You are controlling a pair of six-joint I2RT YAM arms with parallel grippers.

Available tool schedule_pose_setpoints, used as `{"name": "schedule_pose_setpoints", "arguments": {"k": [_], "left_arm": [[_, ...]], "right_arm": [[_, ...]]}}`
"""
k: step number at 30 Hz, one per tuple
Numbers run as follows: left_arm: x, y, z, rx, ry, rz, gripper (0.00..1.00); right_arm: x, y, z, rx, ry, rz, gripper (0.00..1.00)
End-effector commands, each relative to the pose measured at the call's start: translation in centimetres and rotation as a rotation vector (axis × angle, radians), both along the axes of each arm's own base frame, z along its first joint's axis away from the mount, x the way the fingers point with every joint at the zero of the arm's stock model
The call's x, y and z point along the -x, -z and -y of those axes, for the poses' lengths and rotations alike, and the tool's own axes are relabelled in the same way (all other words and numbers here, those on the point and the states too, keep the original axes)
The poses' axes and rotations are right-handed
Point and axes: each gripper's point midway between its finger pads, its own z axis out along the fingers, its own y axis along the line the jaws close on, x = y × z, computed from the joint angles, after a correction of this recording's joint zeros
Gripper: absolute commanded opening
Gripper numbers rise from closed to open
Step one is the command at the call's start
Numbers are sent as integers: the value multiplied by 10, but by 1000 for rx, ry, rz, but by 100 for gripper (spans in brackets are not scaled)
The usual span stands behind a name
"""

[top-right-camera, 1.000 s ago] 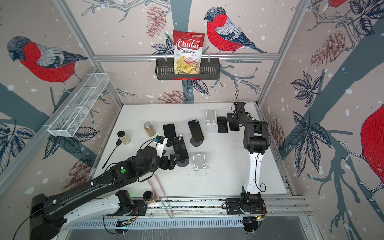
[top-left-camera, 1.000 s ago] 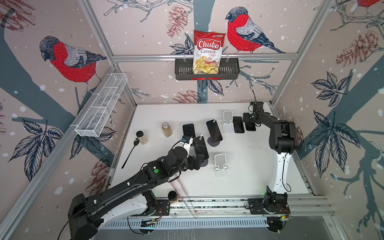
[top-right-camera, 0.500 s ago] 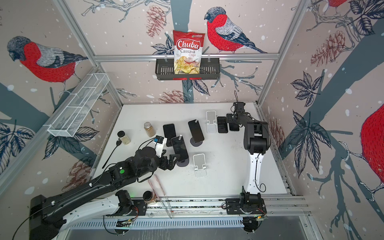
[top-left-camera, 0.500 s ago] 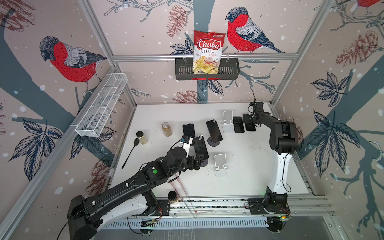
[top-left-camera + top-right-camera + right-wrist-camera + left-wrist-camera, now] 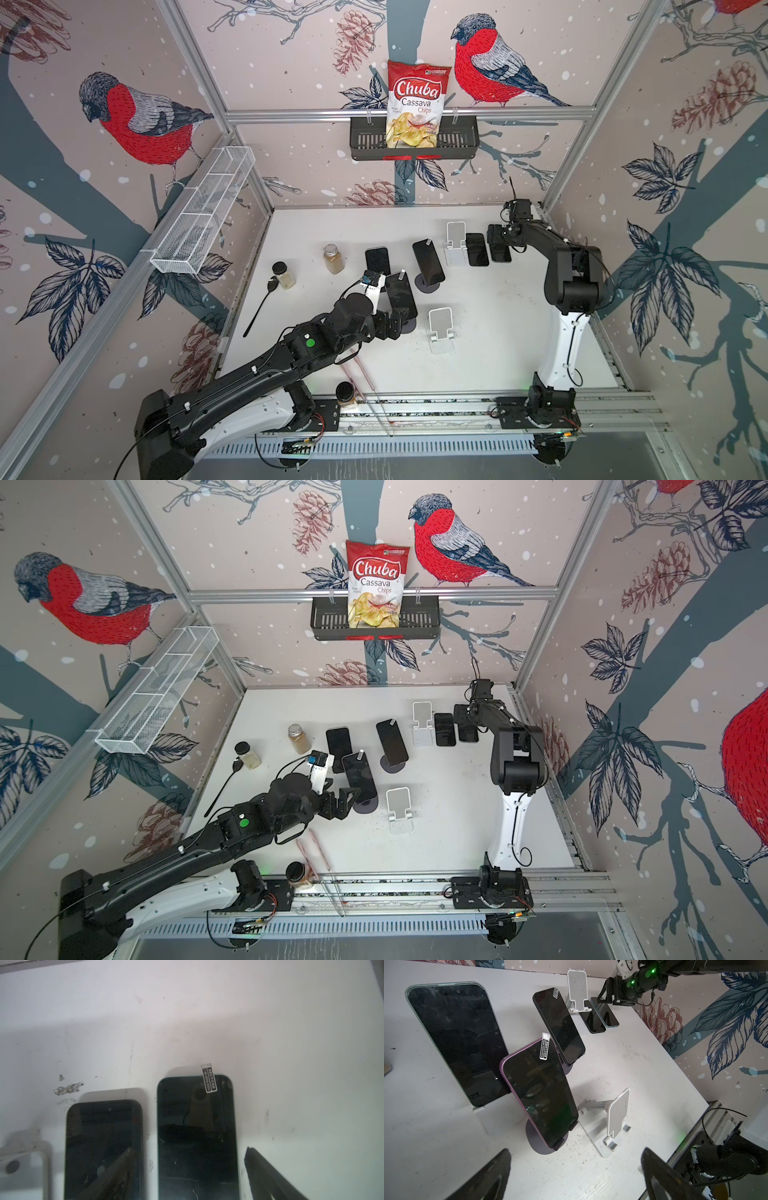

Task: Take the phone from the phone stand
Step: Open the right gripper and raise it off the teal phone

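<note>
The task is judged to be partly done. Two phones, a tagged phone (image 5: 197,1126) and a darker phone (image 5: 104,1147), are laid flat on the worktop (image 5: 207,1022) just beside an empty white stand (image 5: 455,245), and a second white stand (image 5: 440,328) is also seen empty. Three phones are propped on stands, so more removals are judged to be needed. The right end effector (image 5: 188,1150) is held spread over the tagged phone, with one finger to each side of it and nothing pinched. The left end effector (image 5: 576,1152) is spread wide and empty. It is aimed at a purple-edged phone (image 5: 539,1095), which is leaned on a dark round stand (image 5: 536,1145) just ahead of the fingertips, near but untouched.
</note>
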Motion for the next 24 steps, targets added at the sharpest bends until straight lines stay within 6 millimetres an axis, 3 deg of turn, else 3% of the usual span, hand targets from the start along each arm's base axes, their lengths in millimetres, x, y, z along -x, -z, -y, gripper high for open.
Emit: {"name": "schedule_pose_setpoints", "arguments": {"k": [1, 8, 13, 24], "left_arm": [[-4, -3, -1, -23, -9, 21, 97], [-9, -5, -9, -33, -63, 30, 97], [-15, -12, -18, -27, -128, 48, 97], [-13, 9, -28, -67, -188, -34, 97]], "right_arm": [[6, -13, -4, 5, 28, 4, 85], [35, -33, -29, 5, 40, 37, 86], [71, -54, -59, -24, 12, 86, 86], [138, -92, -121, -17, -102, 185, 88]]}}
